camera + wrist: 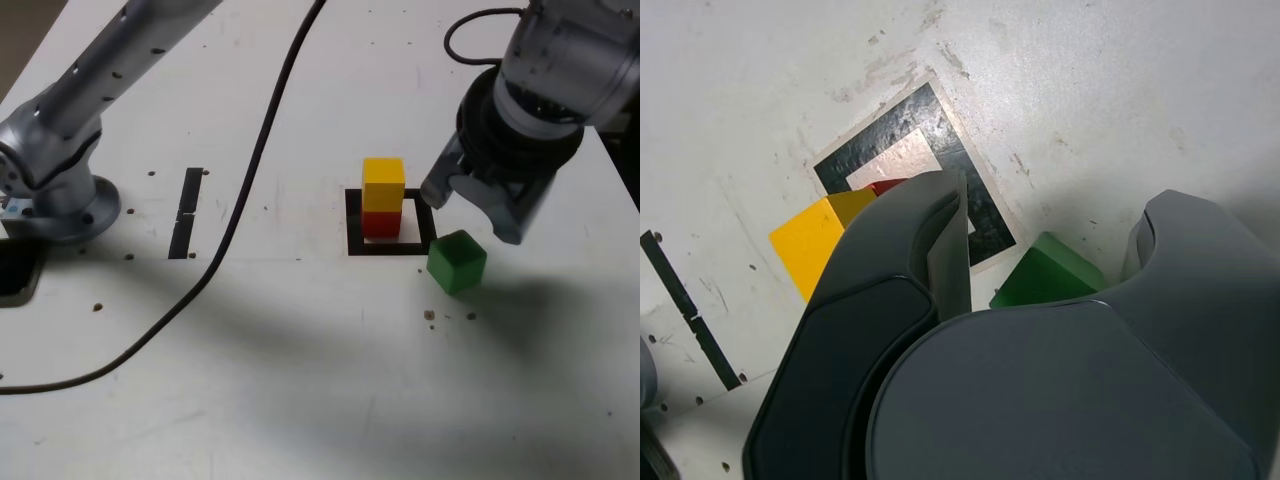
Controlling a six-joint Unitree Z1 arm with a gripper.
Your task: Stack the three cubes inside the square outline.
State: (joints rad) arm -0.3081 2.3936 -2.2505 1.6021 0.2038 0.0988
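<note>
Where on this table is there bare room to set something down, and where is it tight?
Free: the wide near stretch of table in front of the cable, and the strip between the cable and the black square. Crowded: the square, holding the yellow cube on the red cube, with the green cube and open hand beside it.

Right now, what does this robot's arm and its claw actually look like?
The arm is a silvery grey metal tube with small dark screw dots, rising from a round grey base joint. A thick black cable trails along the white table. The gripper hangs from a bulky grey wrist housing and a dark ribbed collar. Its two fingers are broad, rounded, dark grey plastic shells with no visible markings.
</note>
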